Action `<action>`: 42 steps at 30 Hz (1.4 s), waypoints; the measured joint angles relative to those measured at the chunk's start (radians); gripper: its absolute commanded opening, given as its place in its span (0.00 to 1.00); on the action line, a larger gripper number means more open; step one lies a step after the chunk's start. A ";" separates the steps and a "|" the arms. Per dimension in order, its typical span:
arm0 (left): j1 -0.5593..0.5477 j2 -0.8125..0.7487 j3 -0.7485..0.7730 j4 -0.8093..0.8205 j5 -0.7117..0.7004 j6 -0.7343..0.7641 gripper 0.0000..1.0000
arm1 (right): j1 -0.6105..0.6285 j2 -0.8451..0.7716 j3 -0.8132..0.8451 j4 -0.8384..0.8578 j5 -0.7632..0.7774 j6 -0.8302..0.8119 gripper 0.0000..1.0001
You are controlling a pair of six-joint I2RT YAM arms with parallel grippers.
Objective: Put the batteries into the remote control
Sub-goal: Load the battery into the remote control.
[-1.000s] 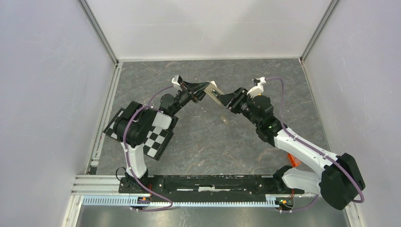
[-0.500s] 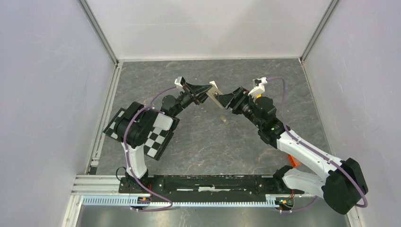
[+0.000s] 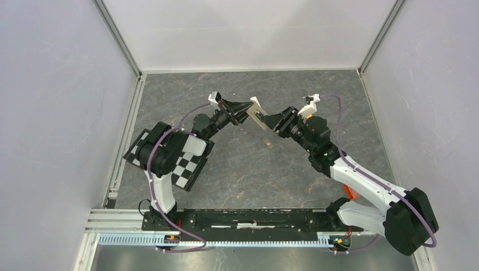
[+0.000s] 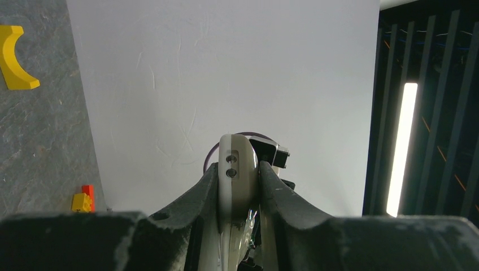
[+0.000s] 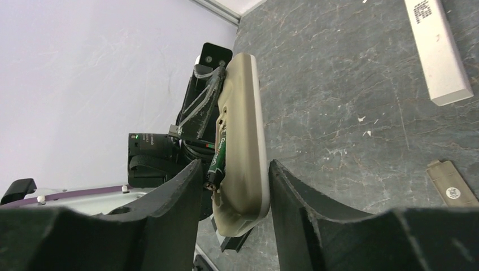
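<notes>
The remote control (image 5: 243,141) is clamped edgewise in the left gripper (image 4: 239,168), raised between the arms. One green battery (image 5: 216,158) is lodged in its back recess. The remote is straddled by the right gripper (image 5: 235,169); whether it is gripped cannot be told.

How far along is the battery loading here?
Done: one green battery lies in the remote control recess. In hand: left gripper clamps the remote, right gripper straddles that battery. Left, likely: seating it fully, any second battery, the loose grey tab, probably the cover.

The left hand (image 3: 246,111) held the remote control (image 3: 257,112) above the bench (image 3: 237,169), the right hand (image 3: 269,122) just beside it; a small flat piece (image 3: 268,141) lay below.
</notes>
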 measured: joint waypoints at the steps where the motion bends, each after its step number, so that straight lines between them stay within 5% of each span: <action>1: 0.000 0.000 0.000 0.000 0.001 0.002 0.02 | 0.000 0.003 0.000 0.003 -0.005 0.003 0.46; 12: 0.010 -0.002 -0.016 -0.010 0.001 0.027 0.02 | -0.008 0.060 0.003 0.033 -0.044 0.034 0.37; 30: 0.002 -0.034 -0.017 -0.036 0.020 0.063 0.02 | -0.012 0.061 0.014 -0.006 -0.068 -0.025 0.77; 42: 0.002 -0.034 -0.017 -0.036 0.020 0.063 0.02 | -0.060 -0.011 -0.066 0.073 -0.093 0.036 0.67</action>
